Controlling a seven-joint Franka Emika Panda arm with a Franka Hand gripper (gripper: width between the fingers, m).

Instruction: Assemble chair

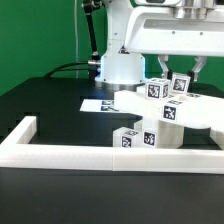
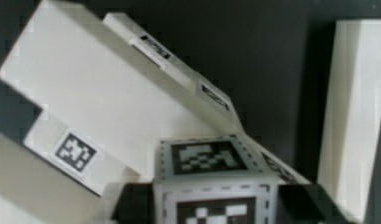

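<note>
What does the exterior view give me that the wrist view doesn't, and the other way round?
Only the exterior view shows the arm's base, the marker board and the whole cluster of chair parts on the black table. Only the wrist view shows a close look down a flat slanted white panel. Both show the tagged block at the gripper, which is partly open, closed on the block.

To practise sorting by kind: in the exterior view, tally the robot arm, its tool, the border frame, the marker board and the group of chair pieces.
White robot arm: 1
Dark two-finger tool: 1
Long white border frame: 1
Thin flat white marker board: 1
Group of white plastic tagged chair pieces, overlapping, not separable: 1
Total: 5
</note>
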